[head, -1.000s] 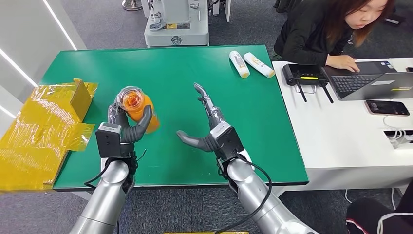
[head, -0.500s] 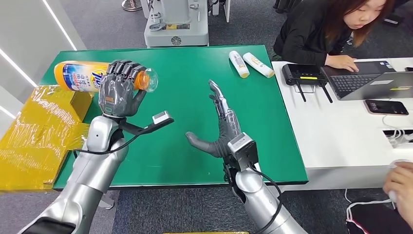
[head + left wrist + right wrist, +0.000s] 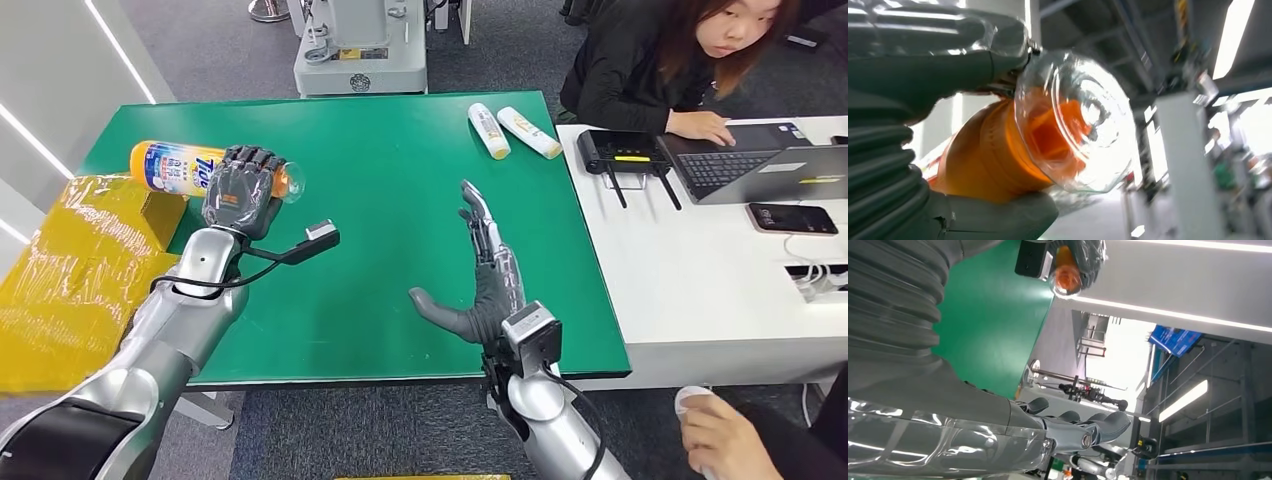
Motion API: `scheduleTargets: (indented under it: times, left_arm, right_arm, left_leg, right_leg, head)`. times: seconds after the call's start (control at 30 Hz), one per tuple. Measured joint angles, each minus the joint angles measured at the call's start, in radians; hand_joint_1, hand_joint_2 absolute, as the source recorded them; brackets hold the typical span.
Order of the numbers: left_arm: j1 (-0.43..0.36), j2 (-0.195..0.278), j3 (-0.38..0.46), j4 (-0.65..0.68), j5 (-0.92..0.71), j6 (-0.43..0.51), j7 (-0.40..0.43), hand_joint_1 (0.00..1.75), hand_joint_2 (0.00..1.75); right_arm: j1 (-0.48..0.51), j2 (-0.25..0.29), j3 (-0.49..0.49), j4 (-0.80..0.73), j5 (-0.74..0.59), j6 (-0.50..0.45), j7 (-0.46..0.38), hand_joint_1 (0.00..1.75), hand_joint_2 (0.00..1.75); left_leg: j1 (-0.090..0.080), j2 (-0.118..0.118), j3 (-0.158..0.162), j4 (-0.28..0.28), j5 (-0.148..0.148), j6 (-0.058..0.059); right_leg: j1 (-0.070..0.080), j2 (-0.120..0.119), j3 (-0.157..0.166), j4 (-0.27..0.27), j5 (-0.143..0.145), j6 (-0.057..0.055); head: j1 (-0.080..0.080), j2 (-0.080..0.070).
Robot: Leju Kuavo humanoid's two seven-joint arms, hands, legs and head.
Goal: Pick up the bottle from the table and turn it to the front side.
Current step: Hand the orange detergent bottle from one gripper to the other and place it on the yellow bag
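Note:
My left hand grips an orange bottle with a blue-and-white label, held sideways above the left part of the green table. Its clear cap points right, its base left. The left wrist view shows the clear cap and orange neck close up, with the thumb under it. My right hand is open over the table's front right, fingers stretched away from me, thumb out to the left, holding nothing. The bottle's cap is seen far off in the right wrist view.
Yellow plastic-wrapped packaging lies at the table's left edge. Two white-and-yellow tubes lie at the far right corner. A person works at a laptop on the white desk to the right; another hand shows bottom right.
My left hand turned the bottle from cap-toward-me to lying sideways, then lowered it a little. My right hand drifted right and toward the front edge.

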Motion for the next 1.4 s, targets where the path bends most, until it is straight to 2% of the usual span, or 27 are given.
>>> scheduleTargets:
  times: [0.17, 0.3, 0.47, 0.6, 0.87, 1.07, 1.27, 1.4]
  left_arm:
    - [-0.002, 0.02, -0.002, 0.048, -0.007, -0.03, 0.032, 1.75, 1.75]
    - [-0.002, 0.044, -0.006, 0.078, -0.018, -0.101, 0.142, 1.75, 1.75]
    - [0.015, 0.094, -0.005, 0.11, -0.013, -0.121, 0.302, 1.75, 1.75]
    - [0.038, 0.126, -0.004, 0.129, -0.015, -0.118, 0.35, 1.75, 1.75]
    - [0.066, 0.149, -0.004, 0.149, -0.019, -0.133, 0.349, 1.75, 1.75]
    - [0.099, 0.154, -0.004, 0.158, -0.025, -0.137, 0.272, 1.75, 1.75]
    - [0.117, 0.152, -0.004, 0.16, -0.028, -0.141, 0.25, 1.75, 1.75]
    - [0.122, 0.15, -0.004, 0.162, -0.016, -0.192, 0.221, 1.75, 1.75]
  right_arm:
    - [0.017, -0.01, 0.0, -0.014, 0.0, -0.004, 0.0, 0.0, 1.75]
    - [0.035, -0.015, -0.002, -0.027, 0.007, -0.016, 0.004, 0.0, 1.75]
    - [0.065, -0.022, -0.014, -0.035, 0.025, -0.021, 0.015, 0.0, 1.75]
    - [0.076, -0.028, -0.019, -0.035, 0.035, -0.018, 0.018, 0.0, 1.75]
    - [0.08, -0.035, -0.019, -0.047, 0.033, -0.01, 0.031, 0.0, 1.75]
    - [0.087, -0.042, -0.019, -0.059, 0.037, 0.009, 0.032, 0.0, 1.75]
    - [0.091, -0.047, -0.019, -0.064, 0.037, 0.012, 0.032, 0.0, 1.75]
    - [0.098, -0.051, -0.019, -0.078, 0.054, 0.021, 0.036, 0.0, 1.75]
  left_leg:
    - [0.0, 0.0, 0.0, 0.0, 0.0, 0.0]
    - [0.0, 0.001, 0.0, 0.0, 0.0, 0.0]
    - [0.0, 0.001, 0.0, -0.001, 0.0, 0.0]
    - [0.0, 0.0, 0.0, -0.001, 0.0, 0.0]
    - [0.0, 0.0, 0.0, -0.001, 0.0, 0.0]
    - [0.0, 0.0, 0.0, -0.001, 0.0, 0.0]
    - [0.0, 0.0, 0.0, -0.001, 0.0, 0.0]
    - [0.0, 0.0, 0.0, -0.001, 0.0, 0.0]
  right_leg:
    - [0.0, 0.0, 0.0, 0.0, 0.0, 0.0]
    - [0.0, 0.001, 0.0, 0.0, 0.0, 0.0]
    - [0.0, 0.001, 0.0, 0.0, 0.0, 0.0]
    - [0.001, 0.0, 0.0, 0.0, 0.0, 0.0]
    - [0.001, 0.0, 0.0, 0.0, 0.0, 0.0]
    - [0.001, 0.0, 0.0, 0.0, 0.0, 0.0]
    - [0.001, 0.0, -0.001, 0.0, 0.0, 0.0]
    - [0.001, 0.0, 0.0, 0.0, 0.0, 0.0]
  head:
    - [0.0, 0.0]
    - [0.0, 0.0]
    - [0.0, 0.0]
    - [0.0, 0.0]
    - [0.0, 0.0]
    - [0.0, 0.0]
    - [0.0, 0.0]
    - [0.0, 0.0]
